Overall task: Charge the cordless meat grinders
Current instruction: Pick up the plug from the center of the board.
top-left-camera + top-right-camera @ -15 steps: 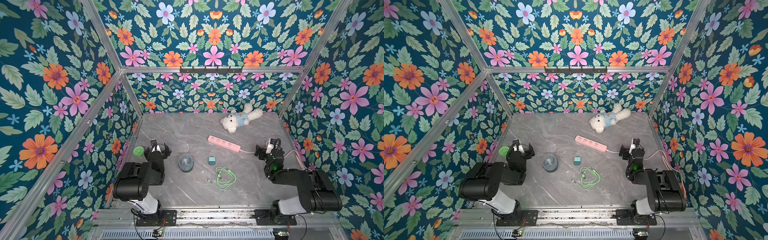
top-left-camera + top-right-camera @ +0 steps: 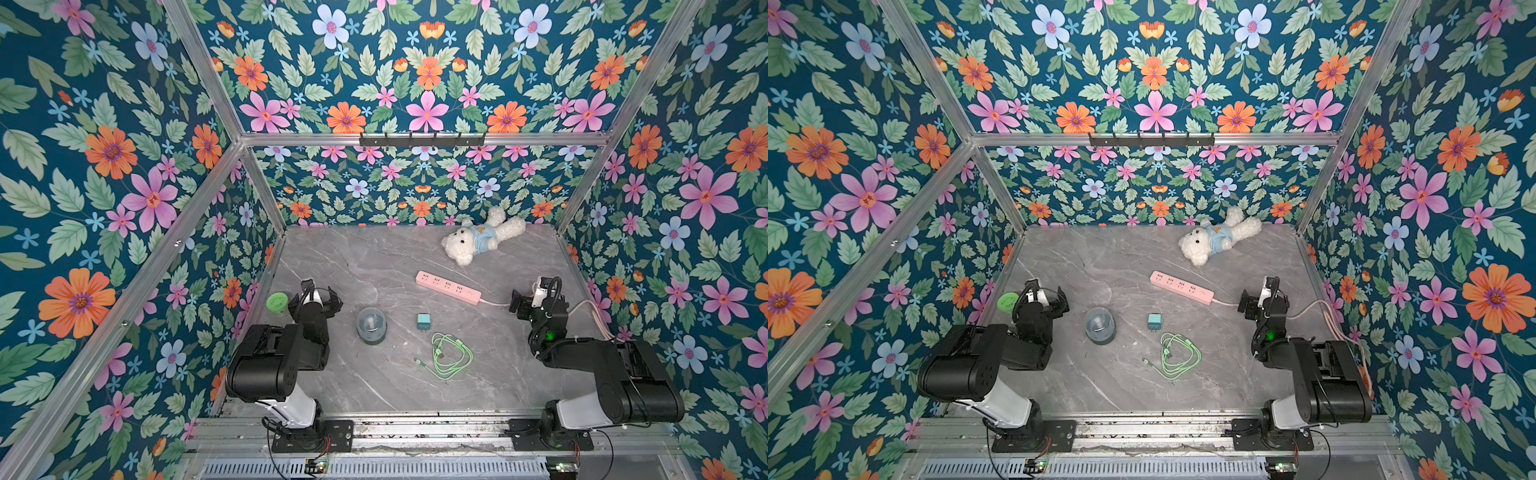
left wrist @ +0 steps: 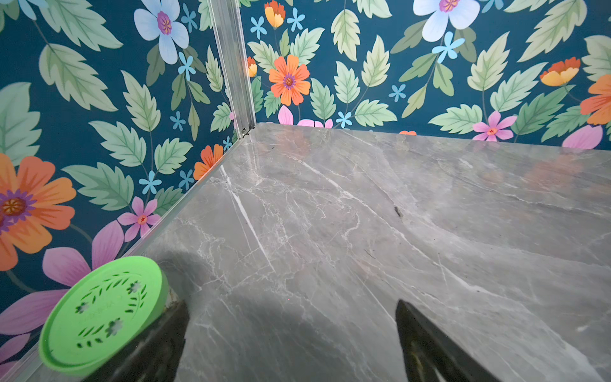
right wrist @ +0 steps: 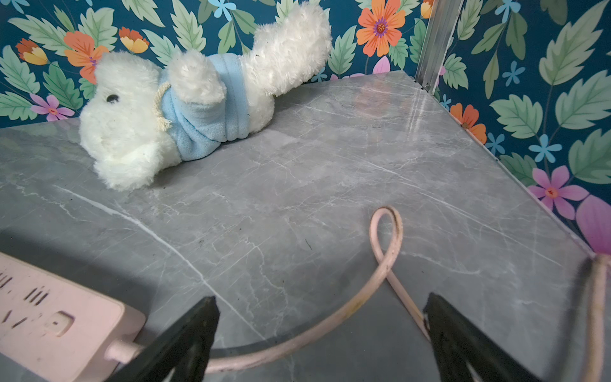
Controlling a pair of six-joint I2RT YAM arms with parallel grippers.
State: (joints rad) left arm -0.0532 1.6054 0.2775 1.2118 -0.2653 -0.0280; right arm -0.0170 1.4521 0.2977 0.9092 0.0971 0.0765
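Note:
The cordless meat grinder (image 2: 371,325) (image 2: 1099,325), a clear bluish dome on a teal base, stands upright on the grey marble table in both top views. My left gripper (image 2: 320,291) (image 2: 1046,293) (image 3: 291,306) hovers to its left, open and empty, pointing toward the back left corner. My right gripper (image 2: 527,295) (image 2: 1258,297) (image 4: 320,299) is open at the right side, over the pink cord (image 4: 383,264), not gripping it. A teal plug adapter (image 2: 423,321) (image 2: 1154,321) and a coiled green cable (image 2: 451,355) (image 2: 1179,355) lie right of the grinder.
A pink power strip (image 2: 448,286) (image 2: 1181,286) (image 4: 49,317) lies behind the adapter, its cord running to the right wall. A white teddy bear (image 2: 482,239) (image 4: 172,109) lies at the back. A green round-lidded jar (image 2: 277,302) (image 3: 102,314) stands by the left wall, beside my left gripper.

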